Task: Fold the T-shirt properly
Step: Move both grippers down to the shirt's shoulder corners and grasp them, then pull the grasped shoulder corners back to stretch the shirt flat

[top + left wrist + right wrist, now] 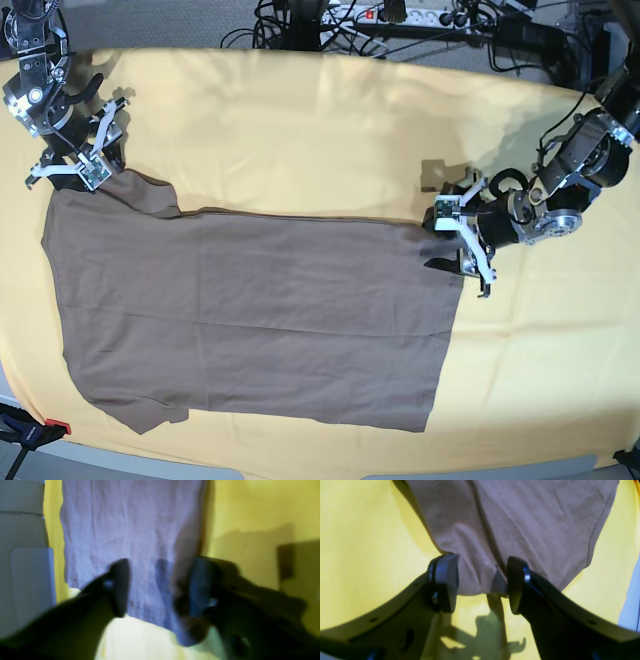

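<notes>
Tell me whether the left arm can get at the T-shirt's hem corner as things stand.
Probably yes. The left gripper sits right at the T-shirt hem, fabric between its open jaws in the left wrist view, and only the bare yellow cloth lies around it.

Yellow cloth (300,130) bare around T-shirt (250,320); cables (420,25) beyond far edge.

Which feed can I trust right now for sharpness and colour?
Left wrist view: motion-blurred, and the T-shirt reads bluish-purple, so its colour is off. Right wrist view: sharp, the sleeve fabric shows true taupe, with the right gripper casting a hard shadow on the yellow cloth. Base view: evenly lit, clear, edges slightly bowed.
</notes>
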Robot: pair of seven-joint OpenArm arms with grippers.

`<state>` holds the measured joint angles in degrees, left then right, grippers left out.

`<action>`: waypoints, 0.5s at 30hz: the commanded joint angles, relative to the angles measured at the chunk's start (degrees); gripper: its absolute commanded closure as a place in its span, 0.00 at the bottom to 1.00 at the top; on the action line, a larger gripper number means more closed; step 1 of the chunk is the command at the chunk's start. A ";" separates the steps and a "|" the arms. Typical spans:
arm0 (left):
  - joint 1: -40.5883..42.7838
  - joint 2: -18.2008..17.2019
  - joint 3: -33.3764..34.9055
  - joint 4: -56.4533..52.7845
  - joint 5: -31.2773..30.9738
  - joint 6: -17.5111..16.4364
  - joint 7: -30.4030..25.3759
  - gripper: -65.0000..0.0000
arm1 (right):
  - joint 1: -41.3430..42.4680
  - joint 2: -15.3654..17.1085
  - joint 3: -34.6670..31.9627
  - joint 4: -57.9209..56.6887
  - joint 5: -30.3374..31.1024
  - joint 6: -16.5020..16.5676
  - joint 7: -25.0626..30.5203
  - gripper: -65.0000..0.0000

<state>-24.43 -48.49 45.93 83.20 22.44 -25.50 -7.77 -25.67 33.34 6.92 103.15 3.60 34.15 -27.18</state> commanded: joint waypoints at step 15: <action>-2.27 -5.29 -0.15 8.61 -8.72 -3.76 5.64 1.00 | -0.22 8.02 0.22 6.51 7.39 -2.49 -9.77 1.00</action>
<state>-25.47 -52.88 46.48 91.18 14.02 -29.82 -1.43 -26.33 40.12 6.52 108.79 11.66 32.05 -37.65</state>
